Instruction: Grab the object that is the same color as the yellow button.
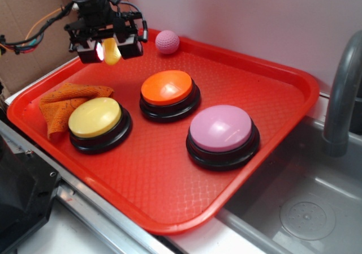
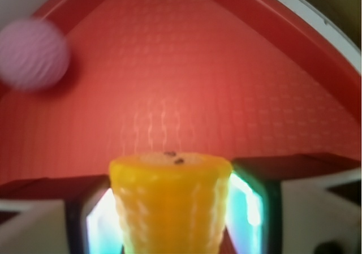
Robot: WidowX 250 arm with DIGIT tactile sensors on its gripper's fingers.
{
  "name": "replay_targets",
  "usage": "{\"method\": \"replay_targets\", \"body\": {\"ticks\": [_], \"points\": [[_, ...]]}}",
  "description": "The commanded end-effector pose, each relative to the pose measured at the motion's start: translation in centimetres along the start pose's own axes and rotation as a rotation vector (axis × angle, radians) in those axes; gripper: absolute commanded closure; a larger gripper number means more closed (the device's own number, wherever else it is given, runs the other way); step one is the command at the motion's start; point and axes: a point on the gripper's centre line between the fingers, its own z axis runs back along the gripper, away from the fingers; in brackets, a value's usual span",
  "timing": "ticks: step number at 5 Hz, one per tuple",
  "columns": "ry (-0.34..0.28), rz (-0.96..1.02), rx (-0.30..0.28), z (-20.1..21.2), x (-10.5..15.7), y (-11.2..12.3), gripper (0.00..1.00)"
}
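My gripper (image 1: 111, 48) is shut on the small yellow ridged corn-like toy (image 1: 111, 51) and holds it in the air over the far left part of the red tray (image 1: 271, 84). In the wrist view the toy (image 2: 169, 206) fills the gap between my two fingers (image 2: 251, 209), with the tray floor well below. The yellow button (image 1: 95, 117), a pale-yellow dome on a black base, sits at the tray's left, in front of and below my gripper.
An orange-topped button (image 1: 167, 87) and a pink-topped button (image 1: 220, 128) stand mid-tray. A pink dimpled ball (image 1: 167, 41) lies at the far rim, also in the wrist view (image 2: 33, 53). An orange cloth (image 1: 62, 102) lies behind the yellow button. A sink and faucet (image 1: 339, 95) are at right.
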Motion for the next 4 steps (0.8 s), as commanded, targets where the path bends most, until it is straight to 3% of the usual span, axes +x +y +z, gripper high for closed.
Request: {"method": "replay_targets", "body": {"ticks": [1,3,4], "points": [[-0.002,-0.448,-0.116,6.9,-1.2,-0.8,1.0],[0.063,-0.674,-0.133,6.7,-4.4,-1.9,1.0],[0.065,-0.608,-0.113,6.8,-4.3,-1.5,1.0]]}}
